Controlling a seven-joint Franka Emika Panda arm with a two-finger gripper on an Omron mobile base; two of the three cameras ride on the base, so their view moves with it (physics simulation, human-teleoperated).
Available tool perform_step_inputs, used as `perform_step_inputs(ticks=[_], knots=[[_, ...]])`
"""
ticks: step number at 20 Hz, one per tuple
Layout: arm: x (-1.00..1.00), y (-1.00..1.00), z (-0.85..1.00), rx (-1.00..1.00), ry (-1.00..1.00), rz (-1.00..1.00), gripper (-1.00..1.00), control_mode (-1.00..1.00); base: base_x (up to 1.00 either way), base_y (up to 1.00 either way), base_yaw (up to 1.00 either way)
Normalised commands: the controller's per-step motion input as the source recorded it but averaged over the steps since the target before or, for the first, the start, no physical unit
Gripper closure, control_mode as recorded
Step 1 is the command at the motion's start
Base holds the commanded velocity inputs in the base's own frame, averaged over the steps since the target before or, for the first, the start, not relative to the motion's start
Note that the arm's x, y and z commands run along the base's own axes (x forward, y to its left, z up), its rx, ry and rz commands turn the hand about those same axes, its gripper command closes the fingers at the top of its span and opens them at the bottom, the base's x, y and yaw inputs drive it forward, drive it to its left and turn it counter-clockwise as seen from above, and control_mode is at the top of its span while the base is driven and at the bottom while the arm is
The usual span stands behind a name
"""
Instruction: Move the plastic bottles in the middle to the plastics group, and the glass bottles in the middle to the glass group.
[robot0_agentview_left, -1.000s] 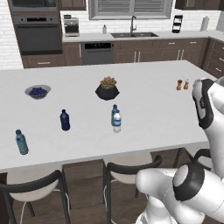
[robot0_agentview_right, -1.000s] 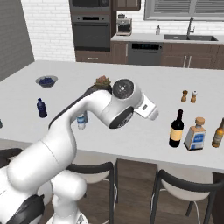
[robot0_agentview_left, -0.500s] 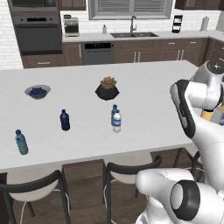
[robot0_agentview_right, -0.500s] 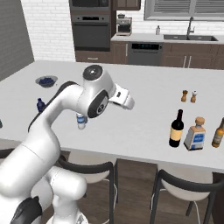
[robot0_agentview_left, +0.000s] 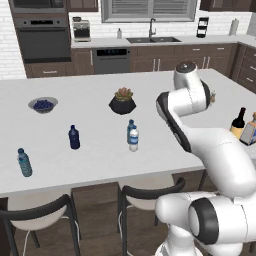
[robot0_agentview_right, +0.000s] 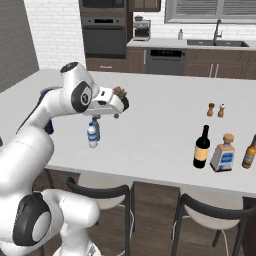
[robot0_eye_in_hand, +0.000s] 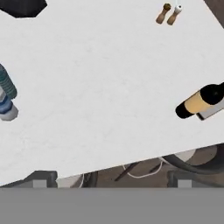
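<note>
White island counter (robot0_agentview_left: 100, 150), two water bottles (robot0_agentview_left: 132, 136) upright

On the white counter (robot0_agentview_left: 100, 150) two small water bottles (robot0_agentview_left: 132, 136) stand touching near the middle, a dark blue bottle (robot0_agentview_left: 74, 137) to their left, and a clear bottle (robot0_agentview_left: 24, 162) far left. A wine bottle (robot0_agentview_left: 239, 121) stands at right.

I note a dark blue bottle (robot0_agentview_left: 74, 137) upright on the white island counter (robot0_agentview_left: 95, 160), with a bowl of dark fruit (robot0_agentview_left: 43, 104) behind it to the left. A potted succulent (robot0_agentview_left: 122, 100) sits mid-counter. Salt and pepper shakers (robot0_agentview_right: 216, 109) stand side by side toward the right. Dark stools (robot0_agentview_right: 102, 197) are tucked under the near edge.
</note>
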Motion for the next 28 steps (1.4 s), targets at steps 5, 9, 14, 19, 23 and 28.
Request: perform_step_inputs(ticks=[5, 9, 14, 19, 23, 28], knots=[[0.19, 0.27, -0.31, 0.02, 0.10, 0.02, -1.00, -1.00, 0.00, 0.00, 0.00], [0.01, 0.00, -0.21, 0.21, -0.19, 0.00, -1.00, -1.00, 0.00, 0.00, 0.00], [0.00, 0.07, -0.16, 0.20, -0.19, 0.00, -1.00, -1.00, 0.00, 0.00, 0.00], [0.00, 0.17, -0.02, 0.16, -0.14, 0.00, -1.00, -1.00, 0.00, 0.00, 0.00], [0.00, 0.06, 0.00, 0.12, -0.06, 0.00, -1.00, -1.00, 0.00, 0.00, 0.00], [0.00, 0.08, 0.00, 0.02, 0.00, 0.00, -1.00, -1.00, 0.00, 0.00, 0.00]])
